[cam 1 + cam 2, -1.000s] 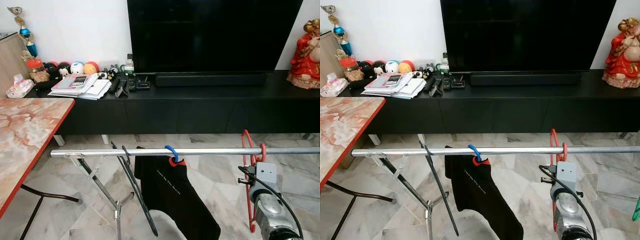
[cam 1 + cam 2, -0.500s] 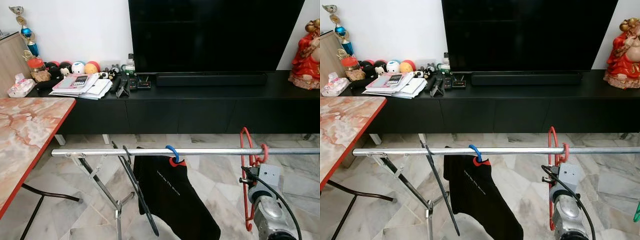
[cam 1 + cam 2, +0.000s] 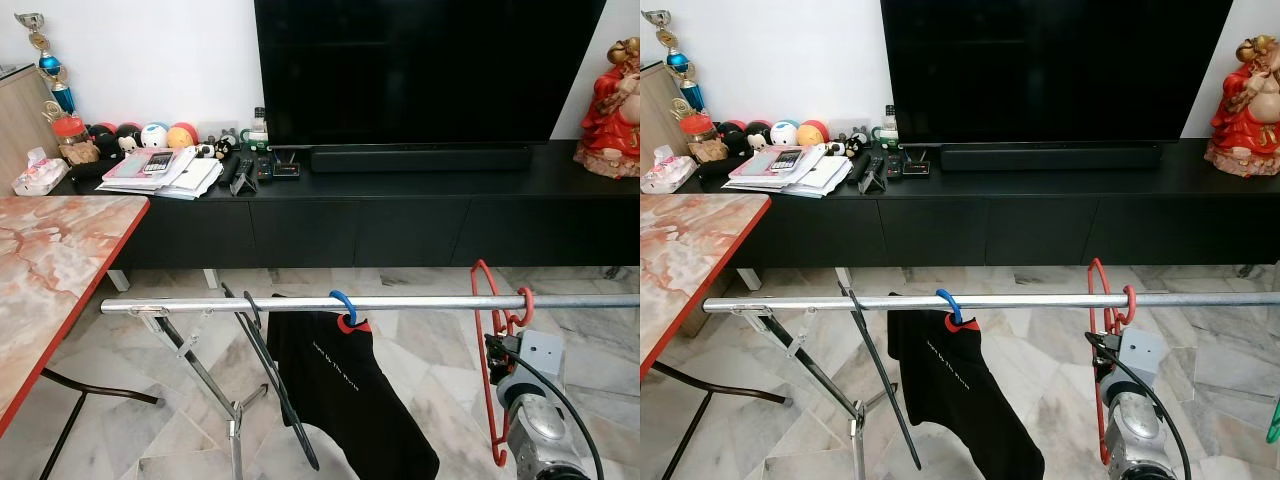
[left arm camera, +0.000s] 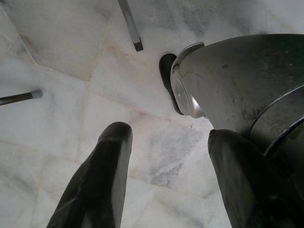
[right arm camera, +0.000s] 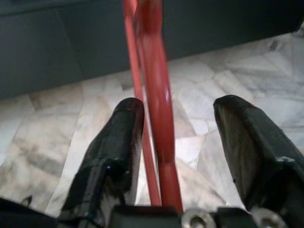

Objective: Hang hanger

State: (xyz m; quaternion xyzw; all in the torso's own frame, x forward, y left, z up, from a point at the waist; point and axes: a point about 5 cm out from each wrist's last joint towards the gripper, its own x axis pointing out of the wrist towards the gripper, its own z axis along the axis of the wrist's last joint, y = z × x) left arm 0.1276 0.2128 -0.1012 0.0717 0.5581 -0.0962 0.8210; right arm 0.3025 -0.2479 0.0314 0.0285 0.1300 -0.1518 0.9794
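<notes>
Since a second ago the red plastic hanger [image 3: 487,370] has tilted a little on the rail and the right arm has stayed almost in place, only turning slightly, and the right pincer [image 5: 175,142] now has its two black fingers [image 5: 111,152] spread apart with the red bar passing between them, touching neither as far as I can judge. That thin hanger's hook [image 3: 521,305] sits over the long silver metal rail [image 3: 400,302] of the drying rack, near the rail's right end, and the hanger's long axis hangs almost straight down, just on the far side of the right pincer. The hanging itself looks done; what the coming move turns on is pulling the open fingers straight back towards the robot along the gap, without catching the bar and lifting the hook off.

To the left on the same rail a black T-shirt [image 3: 345,390] hangs by a blue hook [image 3: 343,303], well apart from the red one, and a black hanger [image 3: 270,385] leans further left. On the far side stand the long black TV cabinet [image 3: 420,215] and dark television [image 3: 430,70]; a marble-patterned bench with a red edge [image 3: 55,270] is at the left. The left pincer [image 4: 166,161] hangs idle over the marble floor, fingers apart and empty.
</notes>
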